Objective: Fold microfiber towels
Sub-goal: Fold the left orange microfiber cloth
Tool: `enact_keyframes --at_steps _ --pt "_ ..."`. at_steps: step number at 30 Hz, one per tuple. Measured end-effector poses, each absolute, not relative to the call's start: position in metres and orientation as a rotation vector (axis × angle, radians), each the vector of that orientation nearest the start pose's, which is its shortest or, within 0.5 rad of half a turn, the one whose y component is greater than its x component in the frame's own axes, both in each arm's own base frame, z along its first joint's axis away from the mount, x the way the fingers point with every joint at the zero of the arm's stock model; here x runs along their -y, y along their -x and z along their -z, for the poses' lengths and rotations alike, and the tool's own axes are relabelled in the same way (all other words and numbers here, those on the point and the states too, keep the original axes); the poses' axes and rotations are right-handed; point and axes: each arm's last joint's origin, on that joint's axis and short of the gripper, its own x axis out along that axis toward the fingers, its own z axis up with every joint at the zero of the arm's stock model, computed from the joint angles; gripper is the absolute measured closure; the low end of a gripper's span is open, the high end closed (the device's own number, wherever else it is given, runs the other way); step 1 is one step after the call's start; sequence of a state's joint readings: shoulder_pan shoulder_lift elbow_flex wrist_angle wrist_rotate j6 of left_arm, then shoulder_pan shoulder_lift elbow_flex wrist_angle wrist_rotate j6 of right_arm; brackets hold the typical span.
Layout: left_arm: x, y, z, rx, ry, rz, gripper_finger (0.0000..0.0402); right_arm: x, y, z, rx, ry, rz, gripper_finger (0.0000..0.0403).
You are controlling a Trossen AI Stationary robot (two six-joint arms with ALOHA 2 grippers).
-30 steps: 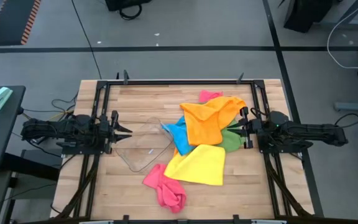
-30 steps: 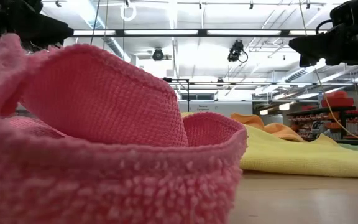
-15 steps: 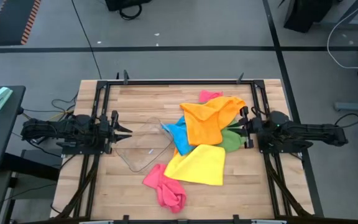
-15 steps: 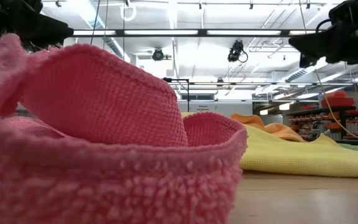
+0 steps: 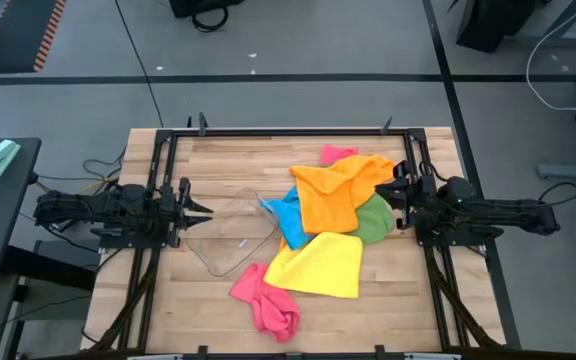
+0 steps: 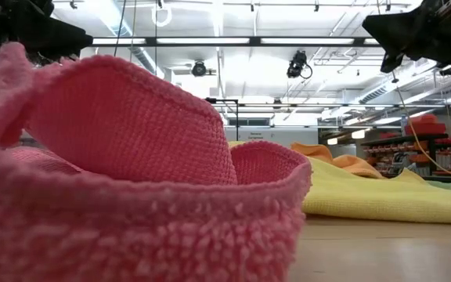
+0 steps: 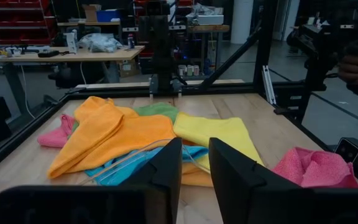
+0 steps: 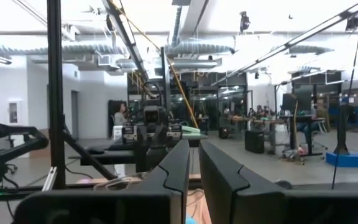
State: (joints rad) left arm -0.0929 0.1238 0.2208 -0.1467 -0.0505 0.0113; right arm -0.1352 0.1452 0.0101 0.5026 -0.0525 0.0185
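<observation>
Left claw (image 5: 196, 209): you are parking it at the worktop's (image 5: 218, 310) left edge, fingers slightly apart, gripping nothing
Clear tray (image 5: 230, 233): lying just beside it
Microfiber towels (image 5: 334, 192): piling mid-worktop
Right claw (image 5: 393, 191): hovering by the orange towel, nearly closed, empty

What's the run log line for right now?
left gripper: waiting by tray | right gripper: empty, above green towel | towels: unfolded

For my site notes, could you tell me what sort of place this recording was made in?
Most likely a robotics lab or workshop hall. Exposed ceiling ducts and strip lights run overhead, workbenches stand beyond the wooden table, and red storage shelving lines the far wall.
</observation>
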Motion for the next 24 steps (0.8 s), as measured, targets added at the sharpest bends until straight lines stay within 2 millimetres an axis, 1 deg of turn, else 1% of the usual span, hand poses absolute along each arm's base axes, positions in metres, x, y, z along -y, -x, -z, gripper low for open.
enact_keyframes --at_steps 7,10,12,16,24 --pt "0.007 -0.092 -0.215 -0.049 -0.015 0.043 0.0319 0.012 -0.099 -0.203 0.367 0.014 0.080 0.0358" --pt "0.007 -0.092 -0.215 -0.050 -0.014 0.043 0.0316 0.014 -0.101 -0.201 0.350 0.005 0.136 0.0358" --pt "0.007 -0.092 -0.215 -0.049 -0.015 0.043 0.0314 0.016 -0.104 -0.198 0.311 0.001 0.196 0.0358" --pt "0.007 -0.092 -0.215 -0.049 -0.015 0.043 0.0312 0.020 -0.112 -0.189 0.201 0.050 0.288 0.0358" --pt "0.007 -0.092 -0.215 -0.049 -0.015 0.043 0.0321 0.026 -0.129 -0.175 0.024 0.027 0.322 0.0358"
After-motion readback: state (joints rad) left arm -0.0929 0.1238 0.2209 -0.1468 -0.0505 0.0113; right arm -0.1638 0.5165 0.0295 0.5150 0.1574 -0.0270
